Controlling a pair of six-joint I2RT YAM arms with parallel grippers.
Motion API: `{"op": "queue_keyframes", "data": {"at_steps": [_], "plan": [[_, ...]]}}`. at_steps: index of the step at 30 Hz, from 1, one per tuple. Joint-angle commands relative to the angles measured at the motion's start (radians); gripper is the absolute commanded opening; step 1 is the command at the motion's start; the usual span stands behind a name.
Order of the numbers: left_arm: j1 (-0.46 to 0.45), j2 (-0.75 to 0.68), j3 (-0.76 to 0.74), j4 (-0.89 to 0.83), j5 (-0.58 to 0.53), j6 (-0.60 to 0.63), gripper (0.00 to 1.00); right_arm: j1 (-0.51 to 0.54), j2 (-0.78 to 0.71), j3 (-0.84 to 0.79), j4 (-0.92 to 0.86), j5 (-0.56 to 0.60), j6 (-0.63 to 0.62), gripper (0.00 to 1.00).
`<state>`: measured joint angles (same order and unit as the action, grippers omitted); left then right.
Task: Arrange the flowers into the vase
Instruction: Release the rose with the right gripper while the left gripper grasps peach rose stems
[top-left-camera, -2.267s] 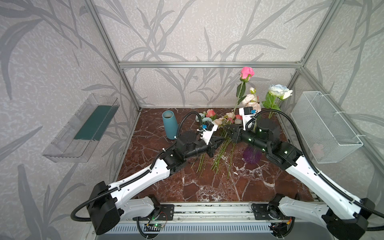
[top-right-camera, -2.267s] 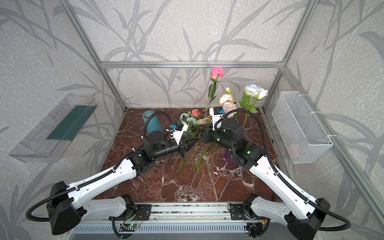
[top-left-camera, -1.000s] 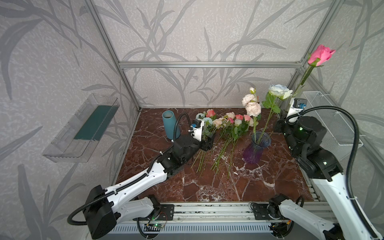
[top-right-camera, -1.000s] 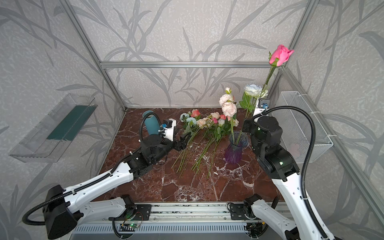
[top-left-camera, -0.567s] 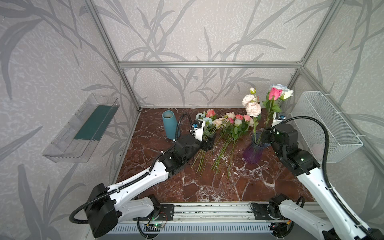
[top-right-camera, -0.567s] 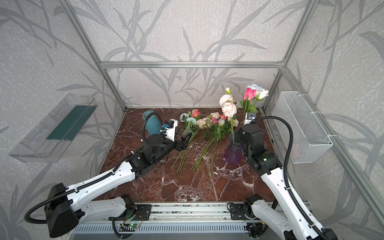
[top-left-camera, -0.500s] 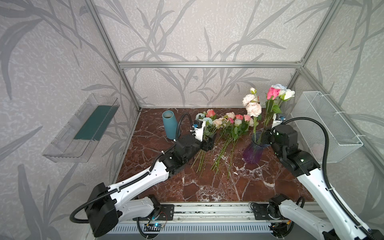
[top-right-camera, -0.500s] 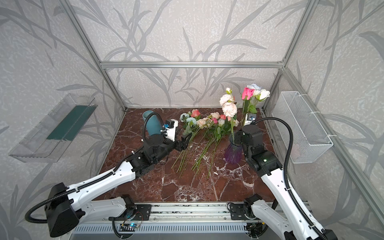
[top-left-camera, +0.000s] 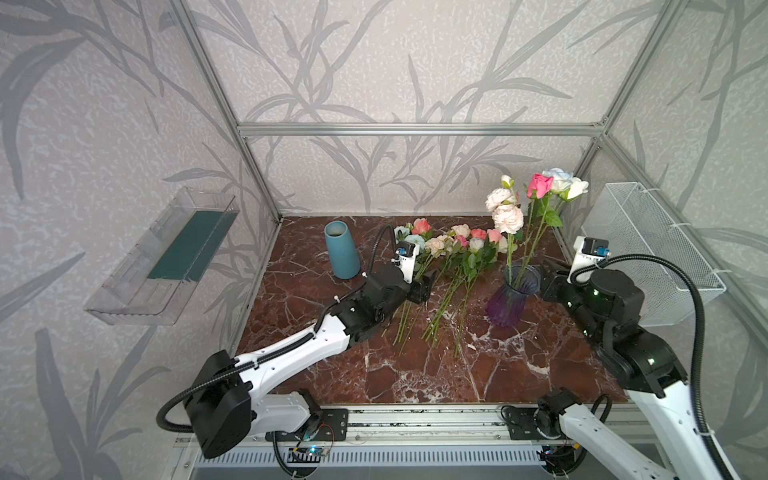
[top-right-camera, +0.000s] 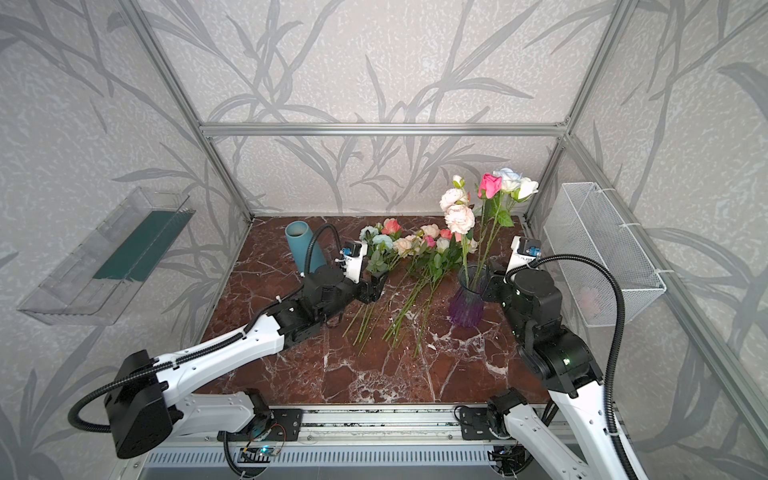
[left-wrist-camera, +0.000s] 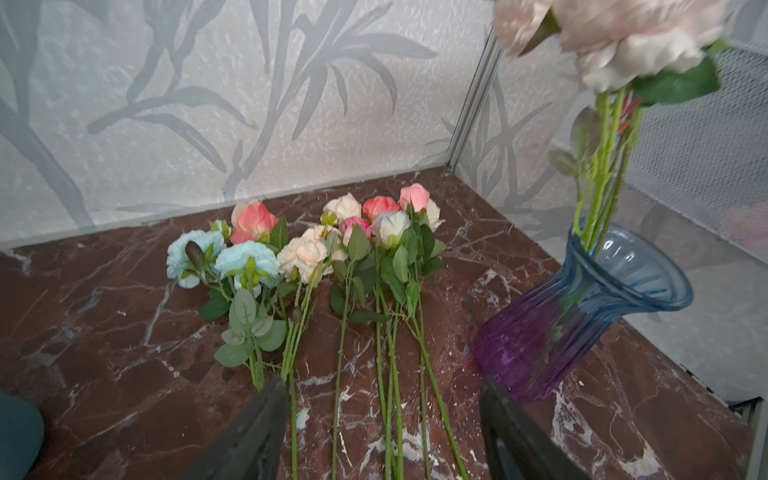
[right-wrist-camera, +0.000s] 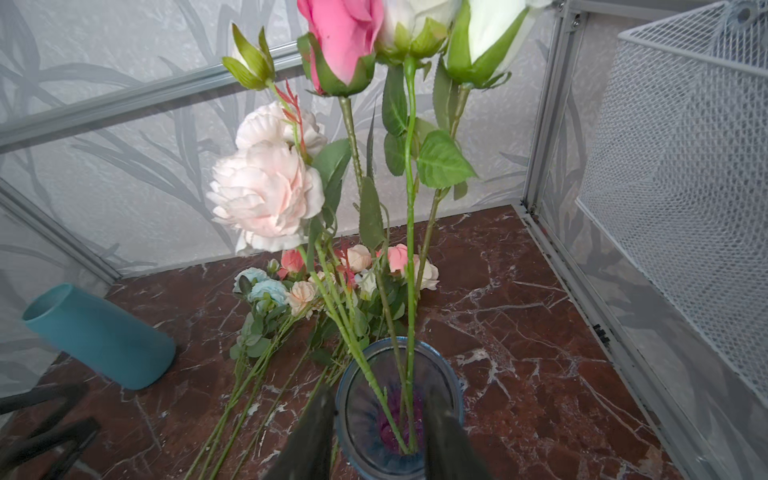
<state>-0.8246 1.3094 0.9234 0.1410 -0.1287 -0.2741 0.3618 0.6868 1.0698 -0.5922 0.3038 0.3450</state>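
Pink rose (top-left-camera: 539, 185) has come down into the vase (top-left-camera: 513, 295); both top views show right gripper (top-left-camera: 547, 274) just beside its rim. Left wrist: left gripper (left-wrist-camera: 381, 386) spread, empty, over flowers (left-wrist-camera: 332, 249) lying on tabletop (left-wrist-camera: 104, 332) beside vase, awaiting pickup. Right wrist: jaws parted, stem released.

The table (top-left-camera: 374, 374) is red-brown marble with white veins. The glass vase (left-wrist-camera: 582, 324) runs blue at the rim to purple at the base. In it: 1 hot-pink rose (top-left-camera: 539, 184), white roses (top-left-camera: 577, 189), blush peonies (top-left-camera: 507, 218). The flowers (left-wrist-camera: 303, 253) lying flat are pale blue, coral, cream and pink on green stems. The cylinder vase (top-left-camera: 341, 251) is teal.
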Motion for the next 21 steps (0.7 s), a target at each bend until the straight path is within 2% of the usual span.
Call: {"op": "queue_keyframes", "data": {"at_steps": [1, 6, 8, 12, 15, 17, 21], "plan": [[0.003, 0.105, 0.106, -0.171, -0.023, -0.015, 0.7, -0.002, -0.047, -0.029, -0.036, -0.062, 0.055, 0.36], [0.026, 0.317, 0.274, -0.405, -0.038, -0.022, 0.61, -0.001, -0.106, -0.101, -0.036, -0.087, 0.101, 0.36], [0.042, 0.394, 0.341, -0.501, -0.079, -0.054, 0.54, -0.001, -0.123, -0.125, -0.027, -0.101, 0.117, 0.36], [0.081, 0.476, 0.403, -0.588, -0.138, -0.016, 0.5, -0.001, -0.136, -0.16, -0.005, -0.131, 0.14, 0.36], [0.142, 0.525, 0.444, -0.659, -0.086, -0.011, 0.5, -0.001, -0.134, -0.178, 0.014, -0.148, 0.147, 0.36], [0.178, 0.563, 0.477, -0.717, -0.011, 0.004, 0.49, -0.001, -0.128, -0.182, 0.024, -0.156, 0.149, 0.36], [0.189, 0.642, 0.544, -0.837, 0.085, 0.042, 0.44, -0.001, -0.117, -0.186, 0.051, -0.176, 0.147, 0.36]]}}
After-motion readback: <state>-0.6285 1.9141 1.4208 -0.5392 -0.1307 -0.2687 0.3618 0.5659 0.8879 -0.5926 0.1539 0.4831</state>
